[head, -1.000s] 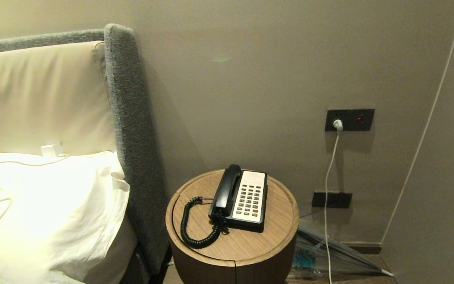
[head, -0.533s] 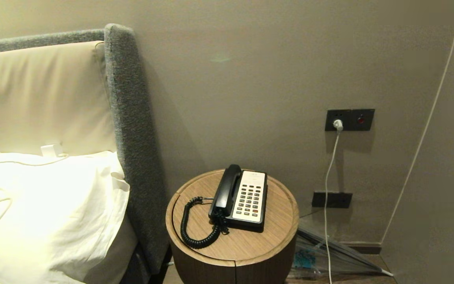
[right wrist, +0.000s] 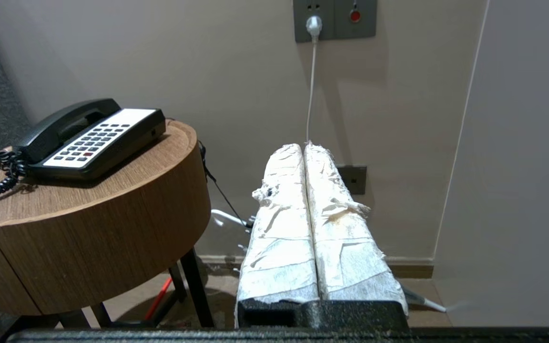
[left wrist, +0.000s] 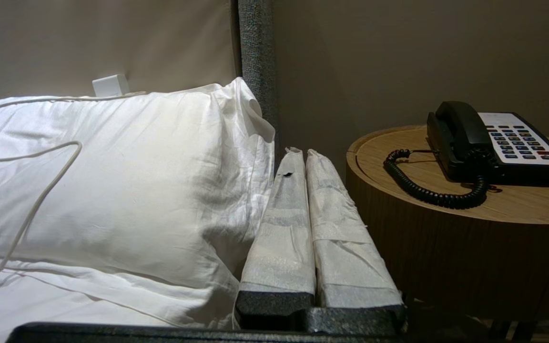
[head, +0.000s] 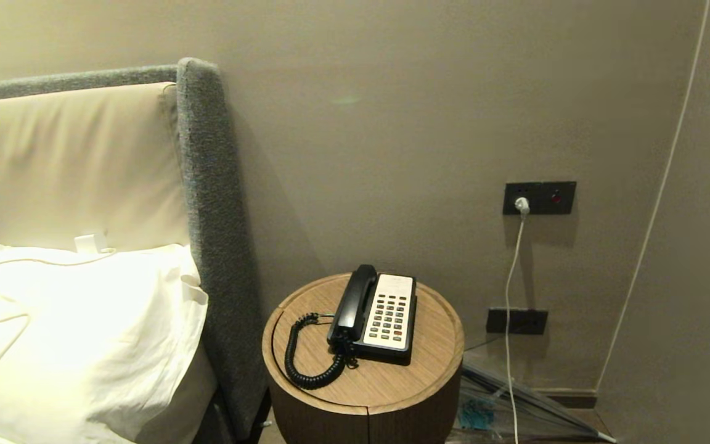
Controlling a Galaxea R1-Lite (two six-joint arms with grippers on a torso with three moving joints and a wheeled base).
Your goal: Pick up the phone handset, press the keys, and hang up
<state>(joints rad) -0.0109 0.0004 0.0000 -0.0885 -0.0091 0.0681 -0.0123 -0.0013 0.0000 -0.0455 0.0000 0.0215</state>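
Black phone handset trailing coiled cord

**Access to the bedside table: clearances and obstructions**

Round wooden table carries the phone at centre. Handset lies in its cradle along the phone's 9 o'clock edge. Coiled cord loops across the tabletop from 8 to 9 o'clock, obstructing that approach. Bare wood at 6 and 3 o'clock. Headboard and pillow crowd the 9 o'clock side. Wall stands close behind at 12. White cable hangs at 3 o'clock, apart from the table.
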